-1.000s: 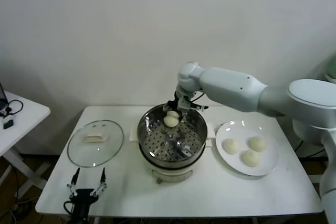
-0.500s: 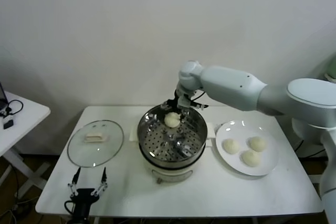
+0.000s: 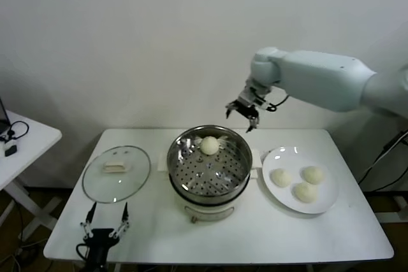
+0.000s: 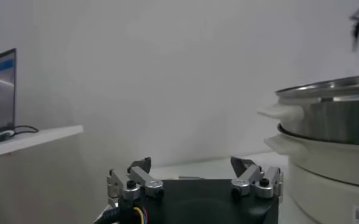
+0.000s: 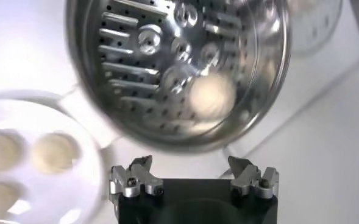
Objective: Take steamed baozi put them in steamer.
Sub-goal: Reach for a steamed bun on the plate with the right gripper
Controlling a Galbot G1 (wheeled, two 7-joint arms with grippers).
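Note:
One cream-white baozi (image 3: 209, 145) lies on the perforated floor of the shiny steel steamer (image 3: 191, 179), at its far side. It also shows in the right wrist view (image 5: 211, 95) inside the steamer (image 5: 130, 42). Three more baozi (image 3: 280, 177) (image 3: 312, 174) (image 3: 305, 192) lie on the white plate (image 3: 333, 199) to the right. My right gripper (image 3: 242, 113) is open and empty, raised above and behind the steamer's far right rim. My left gripper (image 3: 106, 219) is open and empty, parked low at the table's front left edge.
A round glass lid (image 3: 99, 186) with a white handle lies flat left of the steamer. The steamer stands on a white cooker base (image 3: 207, 211). A small side table (image 3: 25, 141) stands at far left. The wall is close behind the table.
My right gripper let go of the baozi, which stays on the steamer floor, and has risen up and to the right, out of the steamer. The left arm has not moved.

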